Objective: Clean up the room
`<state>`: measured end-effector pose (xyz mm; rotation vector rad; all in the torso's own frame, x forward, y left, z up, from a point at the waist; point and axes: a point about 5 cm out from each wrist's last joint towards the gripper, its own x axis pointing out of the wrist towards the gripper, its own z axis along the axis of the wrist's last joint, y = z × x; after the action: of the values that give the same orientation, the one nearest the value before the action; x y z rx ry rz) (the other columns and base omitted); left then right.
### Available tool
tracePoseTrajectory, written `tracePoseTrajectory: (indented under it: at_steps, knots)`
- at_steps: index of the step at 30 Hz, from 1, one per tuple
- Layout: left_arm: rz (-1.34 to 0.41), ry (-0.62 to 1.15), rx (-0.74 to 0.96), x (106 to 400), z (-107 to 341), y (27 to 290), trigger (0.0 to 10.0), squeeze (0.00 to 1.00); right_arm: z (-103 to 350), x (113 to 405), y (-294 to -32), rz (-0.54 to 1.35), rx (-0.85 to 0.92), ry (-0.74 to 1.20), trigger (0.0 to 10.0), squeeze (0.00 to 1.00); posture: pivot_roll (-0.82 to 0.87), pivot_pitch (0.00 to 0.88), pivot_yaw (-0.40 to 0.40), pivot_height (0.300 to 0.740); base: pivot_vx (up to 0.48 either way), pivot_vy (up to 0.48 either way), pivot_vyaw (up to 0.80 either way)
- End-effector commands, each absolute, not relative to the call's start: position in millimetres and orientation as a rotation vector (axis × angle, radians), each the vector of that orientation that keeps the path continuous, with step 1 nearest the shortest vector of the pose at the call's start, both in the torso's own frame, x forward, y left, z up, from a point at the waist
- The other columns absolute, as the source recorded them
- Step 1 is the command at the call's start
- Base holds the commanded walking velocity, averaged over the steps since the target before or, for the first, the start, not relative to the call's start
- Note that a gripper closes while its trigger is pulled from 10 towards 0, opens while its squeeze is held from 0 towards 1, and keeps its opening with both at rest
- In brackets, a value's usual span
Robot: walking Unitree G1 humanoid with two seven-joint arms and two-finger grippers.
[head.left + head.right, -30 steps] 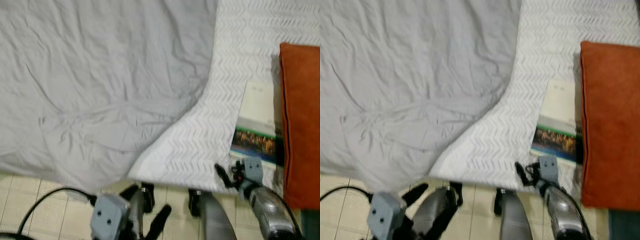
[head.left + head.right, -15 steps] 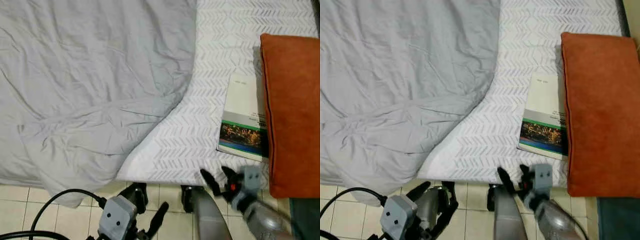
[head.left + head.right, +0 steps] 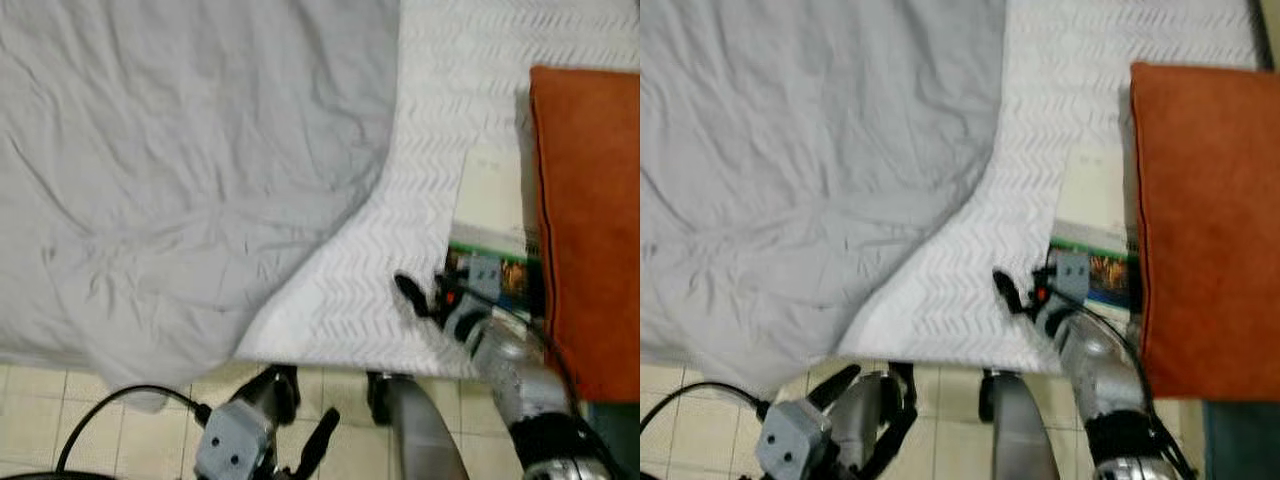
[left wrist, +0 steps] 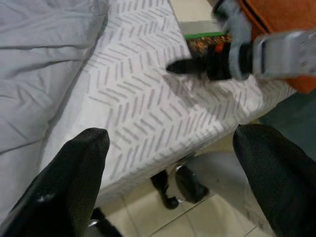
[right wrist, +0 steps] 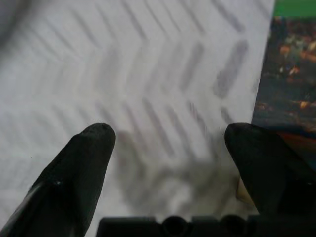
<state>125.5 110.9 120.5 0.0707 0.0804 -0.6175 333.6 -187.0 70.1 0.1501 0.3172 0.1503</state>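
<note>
Bed seen from above: grey duvet (image 3: 190,170) covers the left and far part, chevron sheet (image 3: 360,290) is bare on the right. A book (image 3: 492,230) lies flat on the sheet near the right edge, its right side touching or slightly under an orange cushion (image 3: 590,220). Book's long axis runs near-to-far; the pictured cover end is nearest the robot. Right gripper (image 3: 425,295) is low over the sheet, just left of the book's near corner, fingers spread wide, nothing between them. In the right wrist view one fingertip (image 5: 261,158) sits at the book's (image 5: 291,94) edge, the other over bare sheet; whether it touches the cover cannot be told. So the book lies just to the right of the jaws and a little farther off. Left gripper (image 3: 300,450) hangs near, over the floor tiles (image 3: 40,400) at the bed's near edge, fingers also wide, well apart from the book. Right arm is clearly the nearer. Judgement: the grasp calls for shifting right so the fingers straddle the book's near edge.
</note>
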Motion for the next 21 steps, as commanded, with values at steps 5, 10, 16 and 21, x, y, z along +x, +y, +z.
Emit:
tracePoseTrajectory:
  at_steps: [5,10,16,21]
  knots:
    - [-0.636,0.152,0.073,109.6,117.7,117.7,10.0,0.00,25.0,315.3,-204.7,-0.084,0.136,0.486,10.0,0.00,0.18,0.706,0.125,0.740,0.000,0.000,0.00]
    - [-0.644,0.153,0.080,111.1,117.0,117.0,10.0,0.00,29.7,324.1,-187.8,-0.043,0.202,0.449,10.0,0.00,0.16,0.699,0.119,0.740,0.000,0.000,0.00]
    - [-0.646,0.156,0.064,111.2,116.3,112.9,10.0,0.00,29.7,321.4,-137.2,0.178,0.317,0.386,10.0,0.00,0.13,0.697,0.105,0.740,0.000,0.000,0.00]
    - [-0.652,0.164,0.045,109.1,114.9,108.9,10.0,0.00,48.9,307.9,-88.3,0.420,0.394,0.270,10.0,0.00,0.11,0.704,0.094,0.740,0.000,0.000,0.00]
